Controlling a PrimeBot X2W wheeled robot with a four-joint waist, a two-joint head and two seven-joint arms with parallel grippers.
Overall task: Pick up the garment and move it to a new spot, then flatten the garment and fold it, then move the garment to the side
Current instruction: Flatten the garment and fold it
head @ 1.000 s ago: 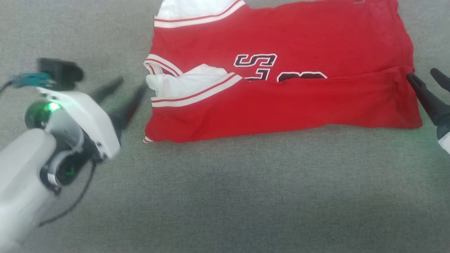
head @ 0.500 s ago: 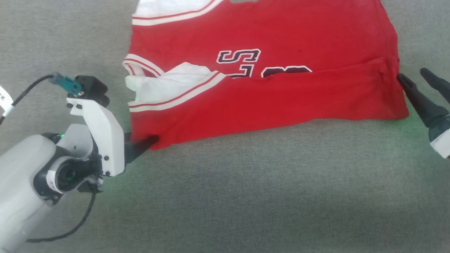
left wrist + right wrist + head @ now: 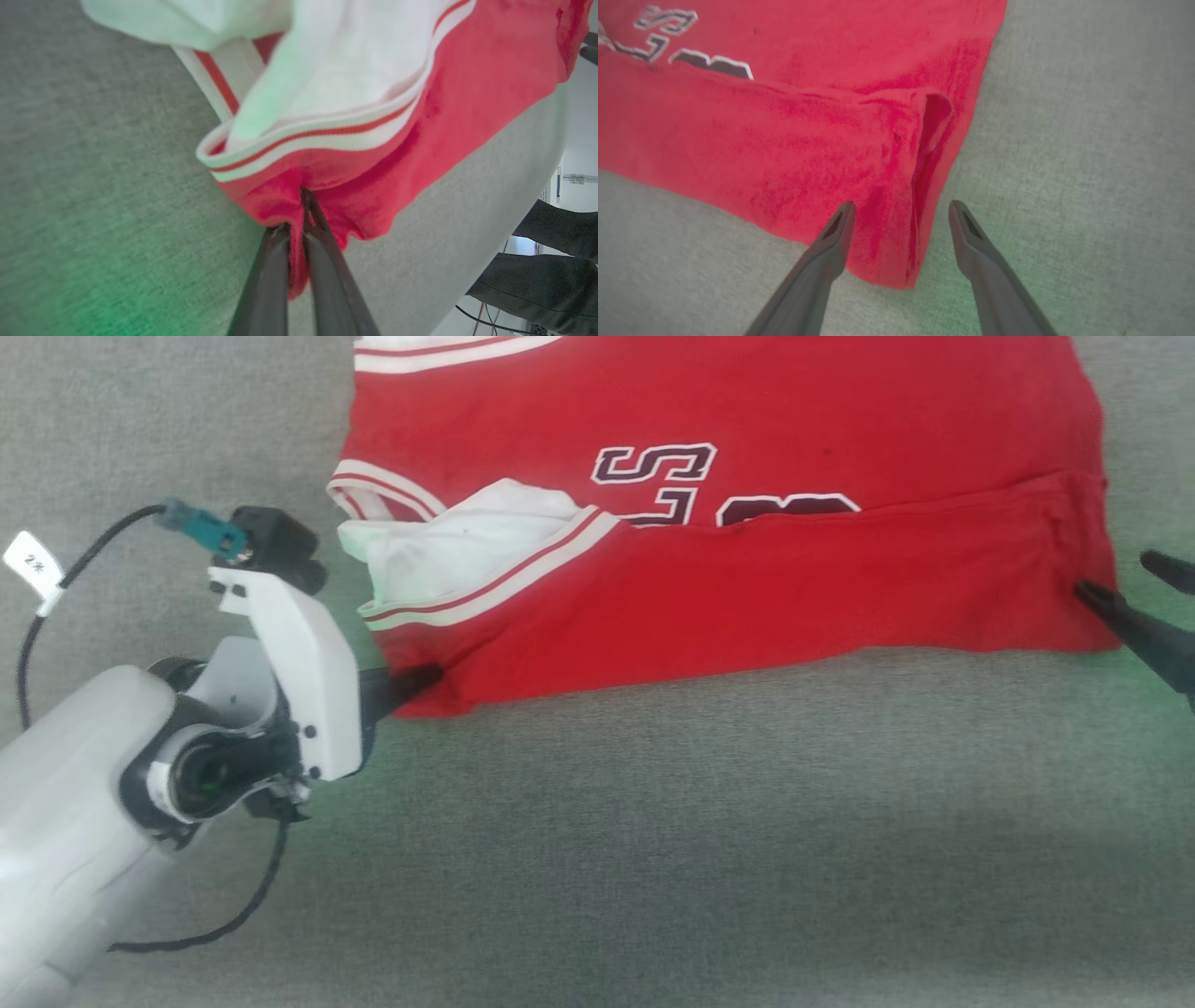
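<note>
The garment (image 3: pixel 747 588), a red T-shirt with white sleeves and striped trim, lies folded on the grey cloth surface. My left gripper (image 3: pixel 420 679) is shut on its near left corner, and the left wrist view shows the red fabric (image 3: pixel 364 196) bunched between the two closed fingers (image 3: pixel 322 261). My right gripper (image 3: pixel 1125 581) stands open at the garment's near right corner. In the right wrist view its two fingers (image 3: pixel 836 233) straddle that corner's red hem (image 3: pixel 920 205), one finger over the fabric, the other over the grey surface.
The grey cloth surface (image 3: pixel 653 821) stretches wide in front of the garment. A black cable (image 3: pixel 56 607) with a white tag loops beside my left arm. In the left wrist view, dark trousered legs (image 3: pixel 556 261) of a person stand beyond the surface's edge.
My left gripper reached the garment's near left corner and closed on it. The right gripper stayed open at the right corner. The camera shifted a little.
</note>
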